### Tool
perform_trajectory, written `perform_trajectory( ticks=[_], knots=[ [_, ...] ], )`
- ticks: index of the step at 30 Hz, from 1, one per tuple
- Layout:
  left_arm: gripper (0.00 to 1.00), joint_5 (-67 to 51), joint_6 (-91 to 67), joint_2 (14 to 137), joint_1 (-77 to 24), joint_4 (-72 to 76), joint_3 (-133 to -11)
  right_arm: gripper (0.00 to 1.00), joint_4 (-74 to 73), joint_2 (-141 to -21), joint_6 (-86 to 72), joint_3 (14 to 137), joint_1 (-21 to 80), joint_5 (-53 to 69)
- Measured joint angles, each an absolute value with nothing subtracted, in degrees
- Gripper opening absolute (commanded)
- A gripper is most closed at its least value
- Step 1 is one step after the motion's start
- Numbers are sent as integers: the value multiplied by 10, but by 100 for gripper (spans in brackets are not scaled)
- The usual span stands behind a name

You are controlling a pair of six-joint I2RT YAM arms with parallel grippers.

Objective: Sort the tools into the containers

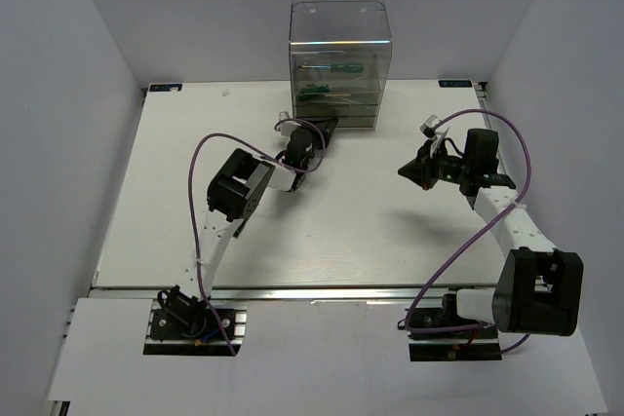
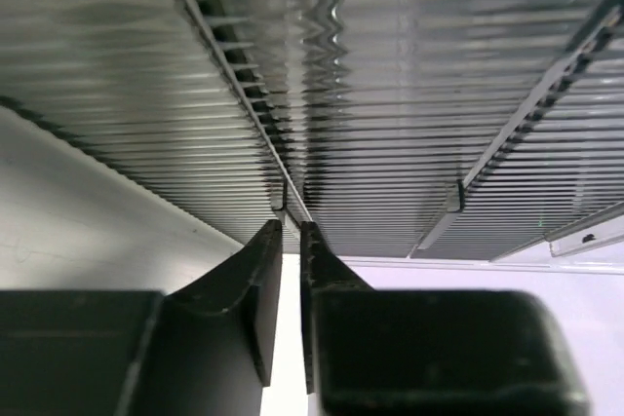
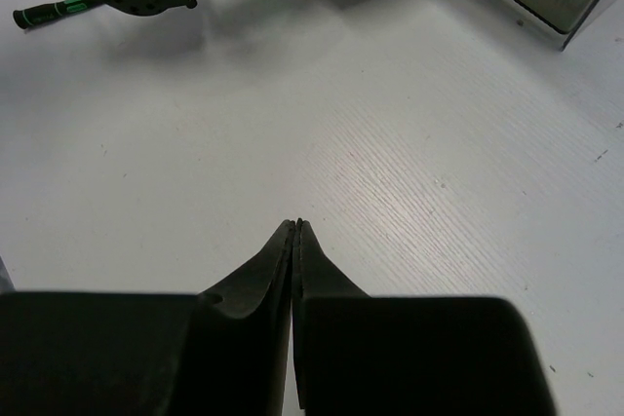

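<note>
1. The left arm (image 1: 239,192) reaches forward across the desk (image 1: 322,241). The left gripper (image 2: 291,231) is at the foot of the containers (image 1: 375,51), with its tips against the ribbed front of a low drawer (image 2: 409,94).
2. Left gripper state: the jaws stand narrowly apart and a sliver of desk shows between them. A thin dark tab (image 2: 281,204) on the drawer front sits right at the tips. I cannot tell whether the tab is pinched.
3. A loose screwdriver (image 3: 47,13) with a green-and-black handle lies flat on the desk just beside the left arm. It shows best in the right wrist view.
4. The containers are a tall clear box of stacked drawers standing upright at the far centre of the desk. An upper screwdriver (image 1: 336,67) with a green handle lies in one drawer. A second green-handled tool (image 1: 314,91) lies in the drawer below.
5. The right gripper (image 3: 295,224) is clenched tip to tip. It is over the desk, well apart from the containers, to their right and nearer the arm bases.
</note>
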State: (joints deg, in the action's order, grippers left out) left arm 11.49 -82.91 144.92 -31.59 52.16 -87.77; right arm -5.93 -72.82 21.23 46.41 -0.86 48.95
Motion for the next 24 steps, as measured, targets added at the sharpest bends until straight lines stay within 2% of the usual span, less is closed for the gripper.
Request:
perform_trajectory(
  ticks=[3,6,8,15,24],
  knots=[
    [17,115,-831,1451,-315,524,-878,3,-59,-728,212,464,-9,488],
    [7,116,-833,1451,-315,530,-875,3,-59,-728,212,464,-9,488],
    [5,117,-835,1450,-315,537,-868,3,-60,-728,213,464,-9,488],
    [0,118,-838,1437,-315,571,-827,4,-60,-728,214,464,-9,488],
    [0,109,-838,1407,-315,592,-770,4,-61,-728,215,464,-9,488]
  ],
)
